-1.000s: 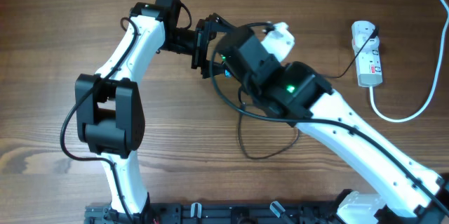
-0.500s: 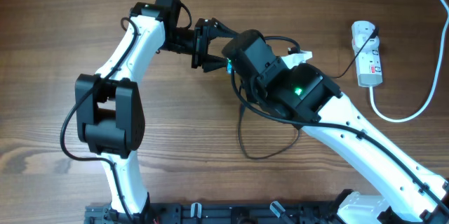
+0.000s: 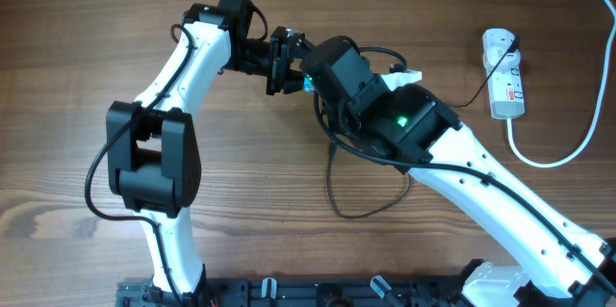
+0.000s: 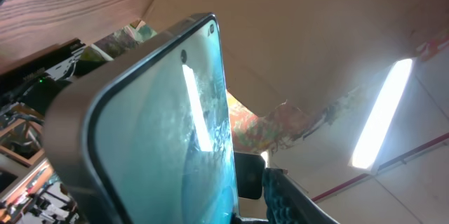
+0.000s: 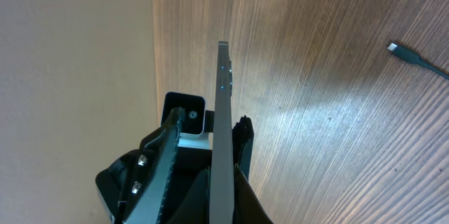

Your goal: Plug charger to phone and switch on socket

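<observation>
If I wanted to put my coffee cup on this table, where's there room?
The widest bare patch is the table left of the left arm. There is also room along the far edge, between the right arm and the socket. The middle is crowded: both arms meet at the phone, and the black cable loops beside the right arm. The white lead hems in the socket.

The phone (image 5: 223, 112) stands on edge above the table (image 3: 77, 38), hemmed in at both ends. The left gripper (image 3: 294, 64) straddles one end and the right gripper (image 3: 313, 76) and its bulky arm block the other. On the base side of the phone, the charger (image 3: 328, 182) loops across the wood, its connector tip (image 5: 397, 47) lying loose. Left of the phone is bare wood. Well to its right sit the socket (image 3: 505, 74) and white lead (image 3: 558, 153).
</observation>
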`<state>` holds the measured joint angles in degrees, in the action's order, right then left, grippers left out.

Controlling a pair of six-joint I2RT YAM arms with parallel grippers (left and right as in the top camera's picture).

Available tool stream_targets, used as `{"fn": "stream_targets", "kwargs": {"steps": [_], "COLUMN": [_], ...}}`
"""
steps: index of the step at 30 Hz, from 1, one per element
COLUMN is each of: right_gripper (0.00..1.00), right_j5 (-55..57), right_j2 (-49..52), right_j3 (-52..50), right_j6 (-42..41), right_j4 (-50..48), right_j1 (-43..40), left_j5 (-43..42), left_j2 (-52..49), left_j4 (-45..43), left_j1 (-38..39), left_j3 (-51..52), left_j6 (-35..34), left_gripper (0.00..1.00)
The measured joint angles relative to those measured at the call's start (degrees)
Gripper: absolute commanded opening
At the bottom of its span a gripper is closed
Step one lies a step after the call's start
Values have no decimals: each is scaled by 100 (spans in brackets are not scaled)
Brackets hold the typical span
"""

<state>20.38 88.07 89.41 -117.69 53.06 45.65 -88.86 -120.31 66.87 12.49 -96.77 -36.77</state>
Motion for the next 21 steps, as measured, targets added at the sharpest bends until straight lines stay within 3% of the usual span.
{"fn": "stream_targets", "kwargs": {"steps": [8, 12, 15, 16, 17, 21], "right_gripper": [6, 10, 25, 40, 47, 65], "right_j5": [24, 26, 28, 24, 17, 103], "right_j2": [0, 0, 0, 0, 0, 0], "right_j3": [0, 0, 0, 0, 0, 2], "right_j6": [-17, -20, -48, -55, -50, -72], "right_j4": [-79, -175, -197, -197, -190, -116], "right_j1": [0, 0, 0, 0, 2, 4], "left_j5": [-2, -11, -22, -24, -37, 9], "left_j2": [0, 0, 0, 0, 0, 0], "left_j4": [2, 0, 0, 0, 0, -2], "left_j1": [0, 0, 0, 0, 0, 0], "left_j3": [0, 0, 0, 0, 0, 0], "left_j6": [0, 2, 4, 0, -13, 0], "left_gripper": [32, 20, 10, 6, 4, 4]}}
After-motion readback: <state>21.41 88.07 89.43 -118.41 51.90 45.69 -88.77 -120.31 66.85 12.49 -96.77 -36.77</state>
